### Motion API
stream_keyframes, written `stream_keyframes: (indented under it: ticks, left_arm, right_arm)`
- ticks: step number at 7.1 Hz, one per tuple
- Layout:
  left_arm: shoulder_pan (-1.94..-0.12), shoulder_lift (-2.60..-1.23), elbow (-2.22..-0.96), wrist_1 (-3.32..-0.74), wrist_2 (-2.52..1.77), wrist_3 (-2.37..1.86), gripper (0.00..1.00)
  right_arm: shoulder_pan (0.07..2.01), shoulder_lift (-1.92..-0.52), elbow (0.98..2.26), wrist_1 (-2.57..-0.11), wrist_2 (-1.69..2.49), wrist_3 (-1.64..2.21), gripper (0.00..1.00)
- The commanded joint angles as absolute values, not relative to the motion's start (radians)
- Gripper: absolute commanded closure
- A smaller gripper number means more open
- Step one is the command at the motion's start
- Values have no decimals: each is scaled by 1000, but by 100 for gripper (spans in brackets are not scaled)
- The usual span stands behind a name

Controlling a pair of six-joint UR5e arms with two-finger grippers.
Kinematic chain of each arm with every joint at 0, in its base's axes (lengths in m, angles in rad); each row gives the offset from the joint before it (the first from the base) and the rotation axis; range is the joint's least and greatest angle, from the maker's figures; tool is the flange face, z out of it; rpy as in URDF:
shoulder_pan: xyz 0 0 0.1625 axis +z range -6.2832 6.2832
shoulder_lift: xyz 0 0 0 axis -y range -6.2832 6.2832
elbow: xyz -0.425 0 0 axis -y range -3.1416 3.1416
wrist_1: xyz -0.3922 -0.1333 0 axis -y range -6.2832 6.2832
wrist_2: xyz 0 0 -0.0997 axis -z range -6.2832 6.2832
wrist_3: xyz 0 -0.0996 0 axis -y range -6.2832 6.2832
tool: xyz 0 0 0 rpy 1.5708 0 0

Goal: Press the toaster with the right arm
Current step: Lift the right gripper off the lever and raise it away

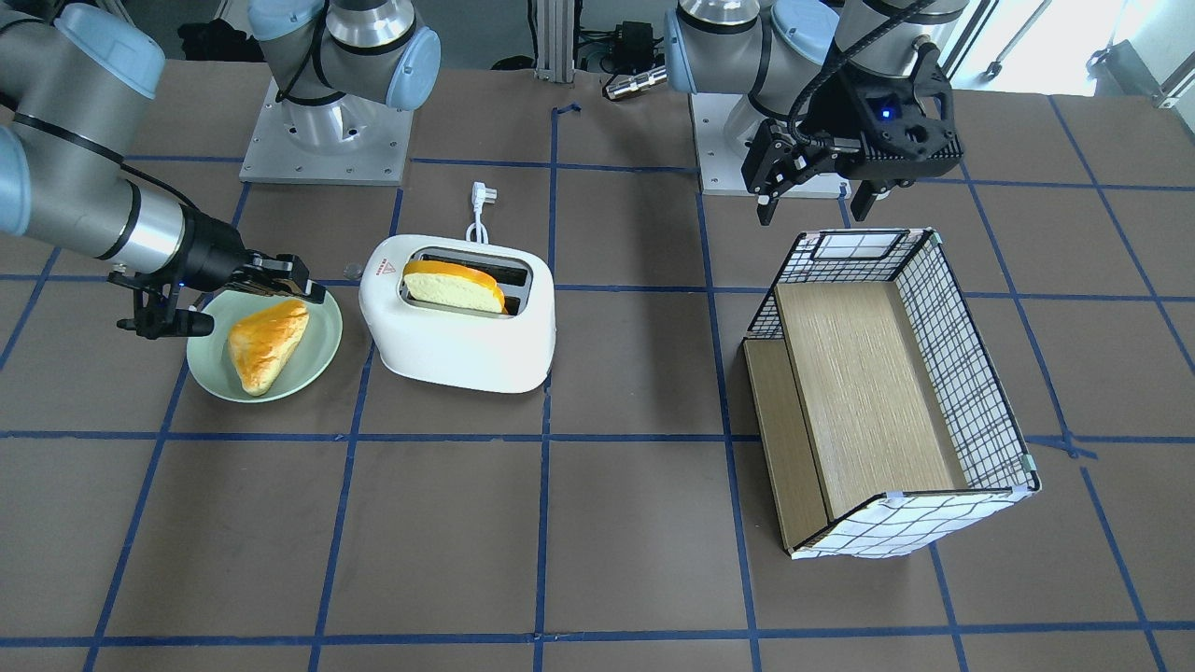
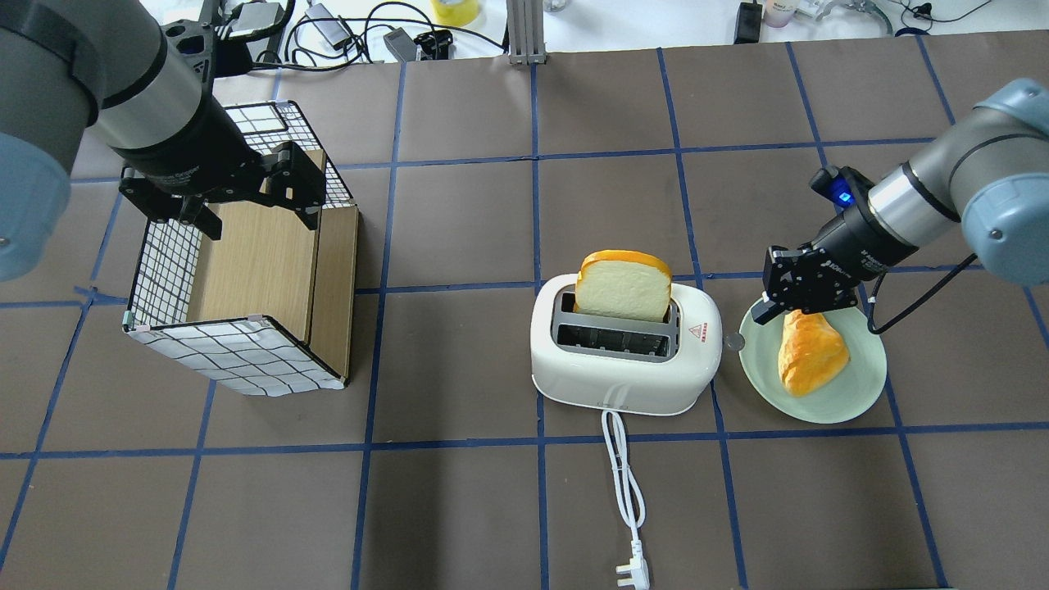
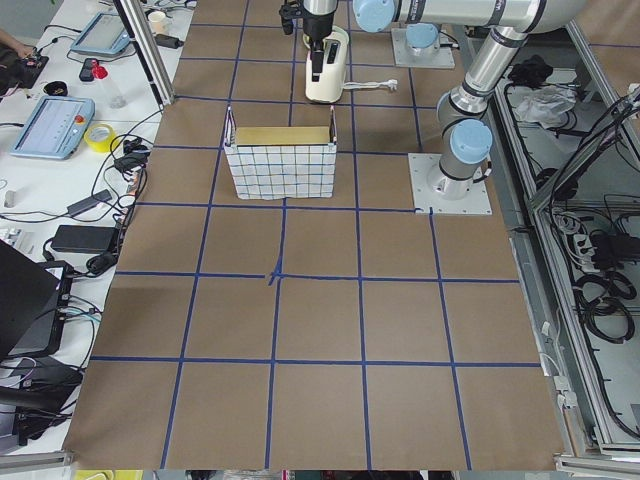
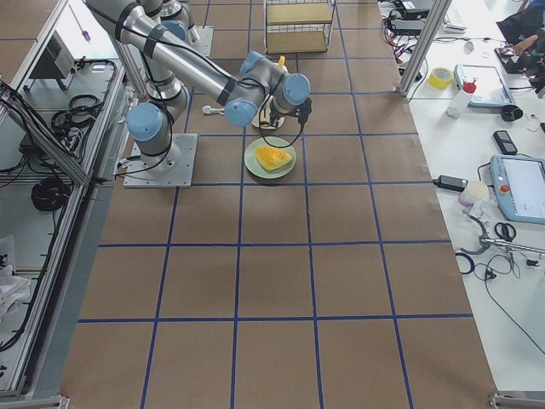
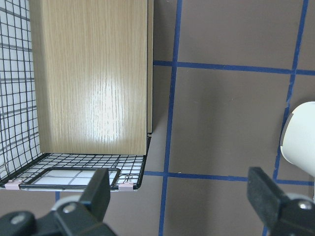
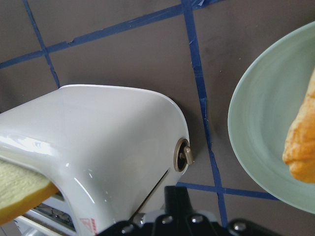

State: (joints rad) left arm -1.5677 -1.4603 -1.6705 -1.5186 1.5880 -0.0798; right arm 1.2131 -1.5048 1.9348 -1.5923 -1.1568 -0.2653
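Overhead exterior | toaster [image 2: 623, 381] at middle of bench [image 2: 459, 508], bread slice [image 2: 623, 287] standing in one slot, lever knob [image 2: 732, 342] on end facing green plate [image 2: 852, 403] | right gripper [image 2: 760, 314] closed, empty, hovering over plate rim beside that end | step, as judged: drawing back from toaster, lever unpressed | next: move away, open gripper | left gripper [image 2: 258, 220] wide open, empty

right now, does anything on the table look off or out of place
The toaster is not plugged in: its plug lies loose on the table, connected to nothing. Only one slot holds a bread slice, which stands high out of it; the other slot is empty. Nothing looks spilled or damaged.
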Motion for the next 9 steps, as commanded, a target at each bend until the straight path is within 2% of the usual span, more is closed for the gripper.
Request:
stream_keyframes:
  ticks: [1, 3, 4, 6, 7, 8, 9]
  left_arm:
    - [-1568, -1460, -1671, -1519, 1588, -80, 0]
    - [-1568, -1460, -1671, -1519, 1588, -80, 0]
    - [-1568, -1460, -1671, -1519, 1588, -80, 0]
    - [-1568, -1460, -1671, -1519, 1588, -80, 0]
    - [-1568, -1460, -1671, -1519, 1588, -80, 0]
    - [-1568, -1460, -1671, -1519, 1588, -80, 0]
    - [-1568, -1460, -1671, -1519, 1588, -80, 0]
  right_arm:
    - [1213, -1511, 1733, -1406, -1211, -259, 100]
    - [1224, -1513, 1489, -1231, -1314, -188, 100]
    - [1251, -1513, 1415, -1207, -1357, -116, 100]
    - [1397, -1509, 1367, -1238, -1478, -29, 35]
    - [1452, -1508, 1367, -1294, -1479, 24, 14]
    - [1510, -1509, 1379, -1374, -1483, 99, 5]
    - [1541, -1506, 1384, -1441, -1524, 110, 5]
